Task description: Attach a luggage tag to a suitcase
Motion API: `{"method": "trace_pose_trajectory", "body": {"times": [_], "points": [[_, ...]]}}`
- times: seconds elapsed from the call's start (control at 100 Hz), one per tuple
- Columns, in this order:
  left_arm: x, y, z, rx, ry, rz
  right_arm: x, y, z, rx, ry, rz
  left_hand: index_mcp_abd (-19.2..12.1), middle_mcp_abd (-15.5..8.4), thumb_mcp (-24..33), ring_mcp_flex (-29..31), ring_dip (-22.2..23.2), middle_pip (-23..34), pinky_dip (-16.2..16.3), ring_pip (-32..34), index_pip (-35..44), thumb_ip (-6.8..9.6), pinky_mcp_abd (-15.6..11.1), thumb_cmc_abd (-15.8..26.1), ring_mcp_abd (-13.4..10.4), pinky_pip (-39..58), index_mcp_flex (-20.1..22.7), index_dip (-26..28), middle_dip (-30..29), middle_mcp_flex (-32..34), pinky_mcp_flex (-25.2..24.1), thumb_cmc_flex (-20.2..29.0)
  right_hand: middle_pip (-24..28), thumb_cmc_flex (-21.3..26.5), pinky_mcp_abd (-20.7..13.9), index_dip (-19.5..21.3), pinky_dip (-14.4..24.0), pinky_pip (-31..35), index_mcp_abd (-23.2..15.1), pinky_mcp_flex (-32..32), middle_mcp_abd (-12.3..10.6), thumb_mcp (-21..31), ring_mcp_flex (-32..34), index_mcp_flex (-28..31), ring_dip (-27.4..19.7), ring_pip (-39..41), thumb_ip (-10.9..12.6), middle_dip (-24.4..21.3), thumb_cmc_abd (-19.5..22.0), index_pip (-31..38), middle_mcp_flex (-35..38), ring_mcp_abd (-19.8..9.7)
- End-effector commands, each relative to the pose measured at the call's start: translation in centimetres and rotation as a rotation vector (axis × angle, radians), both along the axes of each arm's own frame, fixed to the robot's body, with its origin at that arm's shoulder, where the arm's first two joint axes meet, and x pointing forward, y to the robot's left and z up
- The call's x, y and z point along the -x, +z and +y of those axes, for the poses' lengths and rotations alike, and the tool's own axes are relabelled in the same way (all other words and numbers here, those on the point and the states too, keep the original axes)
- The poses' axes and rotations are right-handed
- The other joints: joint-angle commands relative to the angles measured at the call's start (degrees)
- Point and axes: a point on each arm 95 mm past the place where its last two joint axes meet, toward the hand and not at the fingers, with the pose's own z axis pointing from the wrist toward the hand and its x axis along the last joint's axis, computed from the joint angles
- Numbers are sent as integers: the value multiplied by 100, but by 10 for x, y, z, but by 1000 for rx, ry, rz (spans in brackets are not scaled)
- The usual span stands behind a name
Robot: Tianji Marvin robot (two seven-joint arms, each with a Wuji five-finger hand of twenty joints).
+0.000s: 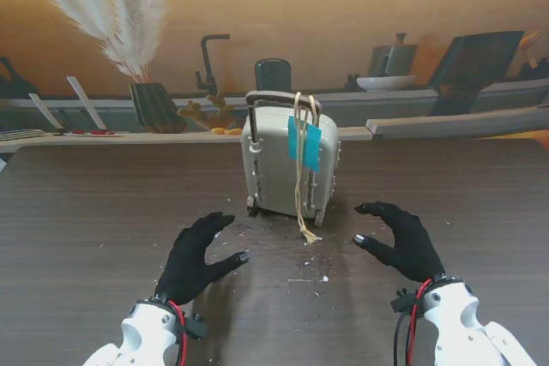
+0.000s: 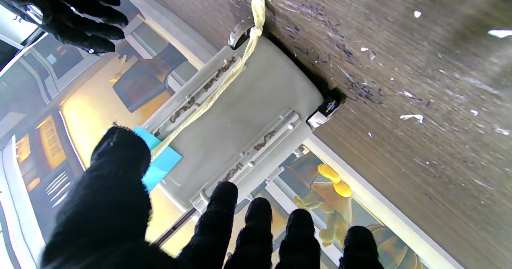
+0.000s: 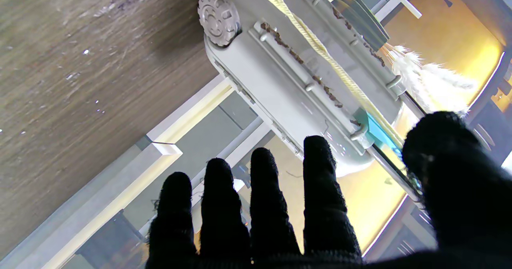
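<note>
A small grey suitcase [image 1: 276,169] stands upright on its wheels mid-table, its dark pull handle [image 1: 283,99] raised. A blue luggage tag [image 1: 304,143] hangs on the front from a cream cord [image 1: 300,186] looped over the handle; the cord's knotted end reaches the table. The same suitcase [image 2: 240,121], tag [image 2: 160,163] and cord [image 2: 216,93] show in the left wrist view, and the suitcase [image 3: 296,77] in the right. My left hand [image 1: 199,256] is held open above the table nearer to me, left of the case. My right hand [image 1: 401,237] is open to its right. Neither touches it.
Pale scraps and scuff marks [image 1: 292,250] litter the dark wood table [image 1: 86,229] in front of the suitcase. Behind the table's far edge is a printed backdrop with a vase of pampas grass [image 1: 154,105], a tap and shelves.
</note>
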Motion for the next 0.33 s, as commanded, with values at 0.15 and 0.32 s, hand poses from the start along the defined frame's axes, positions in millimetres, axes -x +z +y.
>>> {"method": "trace_pose_trajectory", "body": {"times": [0.15,0.32], "points": [[0,2,1,17,-5,-5,2,-5,5,15,23,26,-192,-55,-217,-77,-147,-72,70,-62,-54,66,-547,248,-160,-106,-14,61,-108,-35,-40,137,-141,-326,-268,69,-30,-139,-144,-20,-143,-16,-23,-118,-86,-111,176,-70,120,-47,-32,-103],[1,3,0,14,-12,-12,2,-6,7,14,26,36,-193,-63,-227,-77,-146,-69,68,-61,-56,69,-548,259,-164,-110,-16,61,-108,-29,-40,136,-135,-336,-273,73,-19,-144,-143,-12,-135,18,-13,-97,-84,-108,174,-69,125,-36,-19,-105]]}}
